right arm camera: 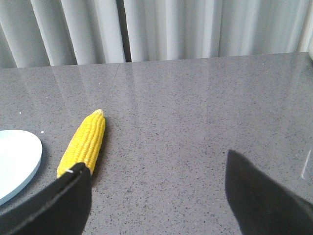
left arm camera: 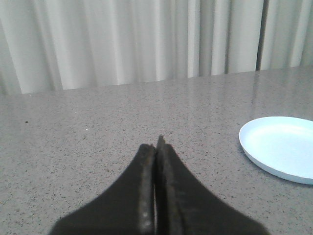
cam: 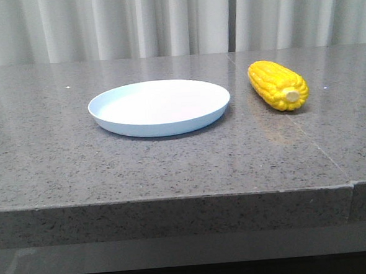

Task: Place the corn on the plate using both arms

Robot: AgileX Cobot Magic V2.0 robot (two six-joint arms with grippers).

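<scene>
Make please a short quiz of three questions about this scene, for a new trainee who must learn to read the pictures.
1. True or false: the corn already lies on the plate.
2. Which tool is open? A) the left tool B) the right tool C) both
3. Fill in: in the front view, the corn's pale stub end points toward the ____.

Key
1. False: the corn lies on the table, apart from the plate, on the plate's right side in the front view.
2. B: the right tool's fingers stand wide apart; the left tool's fingers are pressed together and hold nothing.
3. Camera.
</scene>
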